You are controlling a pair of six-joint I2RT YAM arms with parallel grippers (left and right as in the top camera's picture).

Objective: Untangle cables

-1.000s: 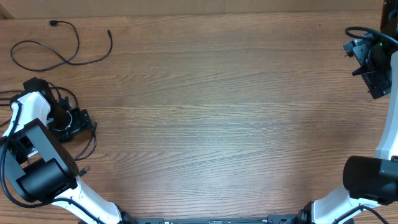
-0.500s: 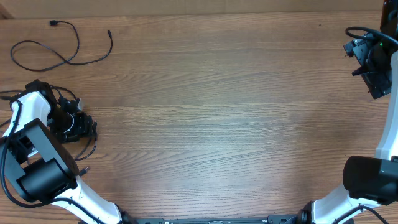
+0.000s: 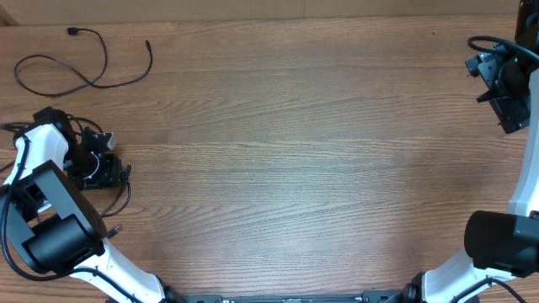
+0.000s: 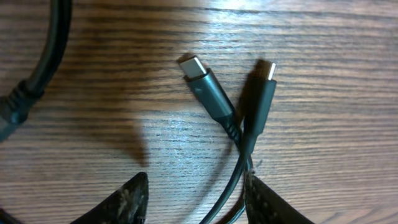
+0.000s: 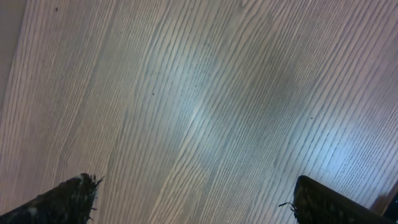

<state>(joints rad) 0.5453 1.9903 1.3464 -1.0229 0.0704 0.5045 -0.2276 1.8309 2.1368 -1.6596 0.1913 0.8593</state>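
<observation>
Closing in, the left gripper (image 4: 196, 202) has narrowed its jaws since a second ago (a gap still shows) around two thin black cords with silvery plugs (image 4: 211, 96), lying at the left edge of the brown wooden table (image 3: 295, 151). Another thin black cord (image 3: 84, 74) lies loose at the far-left corner; the right gripper (image 5: 198, 202) hangs wide open over bare wood.

Overhead looks straight down over the whole table (image 3: 295, 168). Each wrist view faces the wood closely, and the left's cables (image 4: 230, 118) are probably those at overhead's left edge.
</observation>
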